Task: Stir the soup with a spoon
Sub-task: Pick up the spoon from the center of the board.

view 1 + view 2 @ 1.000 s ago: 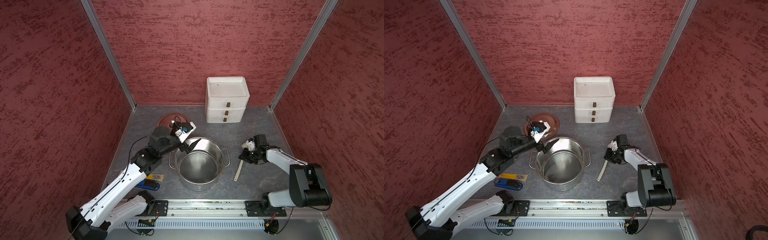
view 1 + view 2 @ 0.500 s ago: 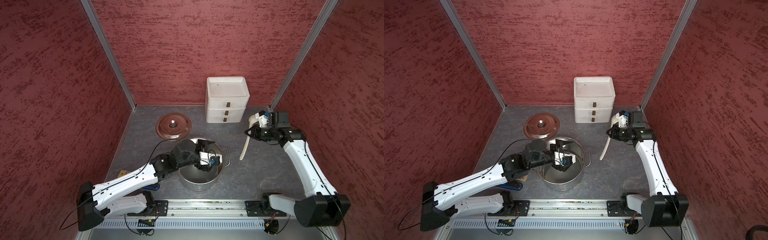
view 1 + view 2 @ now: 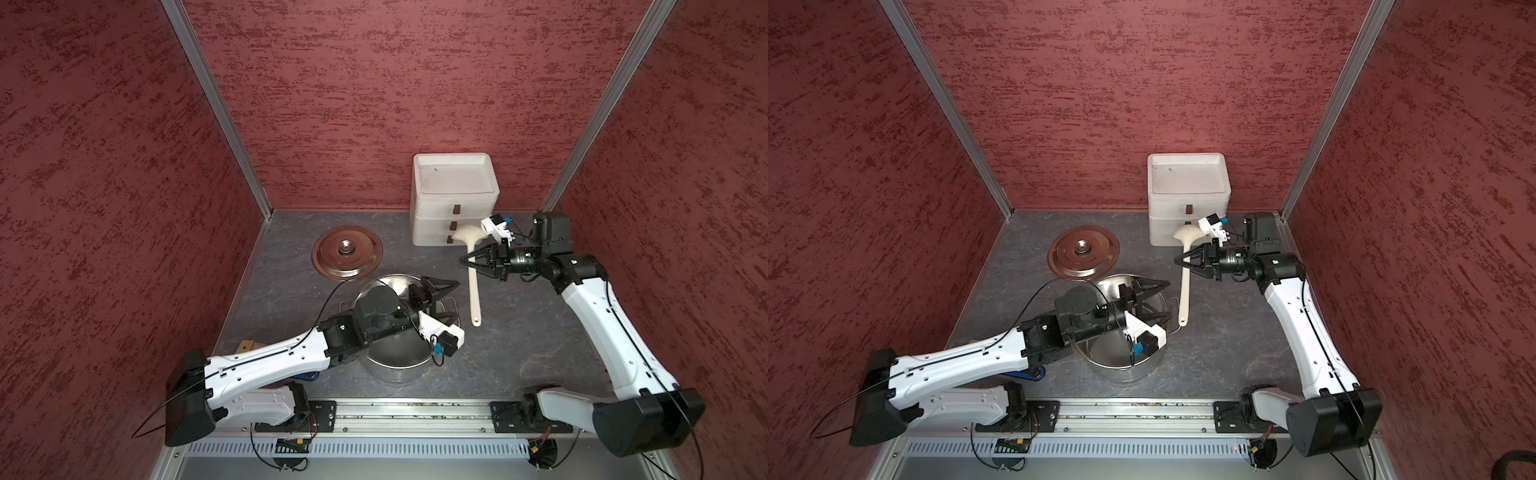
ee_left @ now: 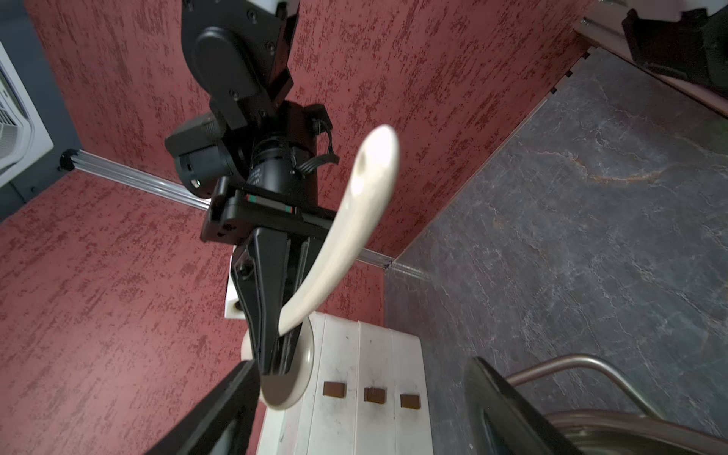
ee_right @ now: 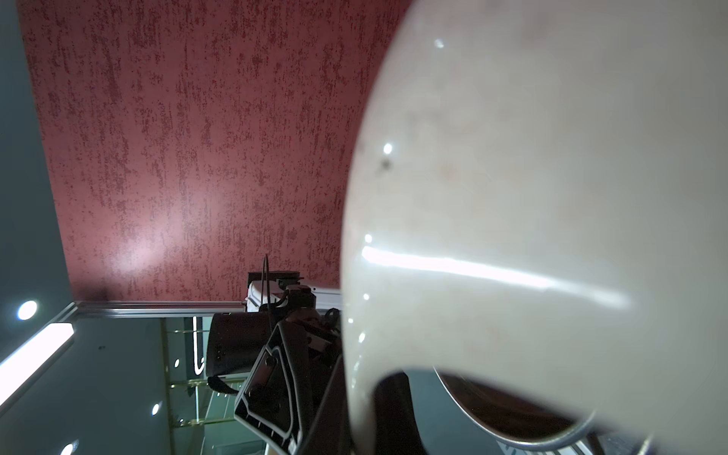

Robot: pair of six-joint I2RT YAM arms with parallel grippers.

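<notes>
Your right pincer [image 3: 467,262] pinches the spoon [image 3: 473,291] just below its bowl, its long handle pointing frontward beside the pot [image 3: 390,277], where your left pincer [image 3: 456,301] stands spread facing it.

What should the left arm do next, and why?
Probably ease the left gripper toward the free handle end of the spoon until it sits between the open jaws. The right gripper is shut on the spoon near its bowl, so it likely cannot stir the pot from that grip.

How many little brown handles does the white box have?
3, stacked down the front of the white box: top handle, middle handle, bottom handle. None looks hidden.
</notes>
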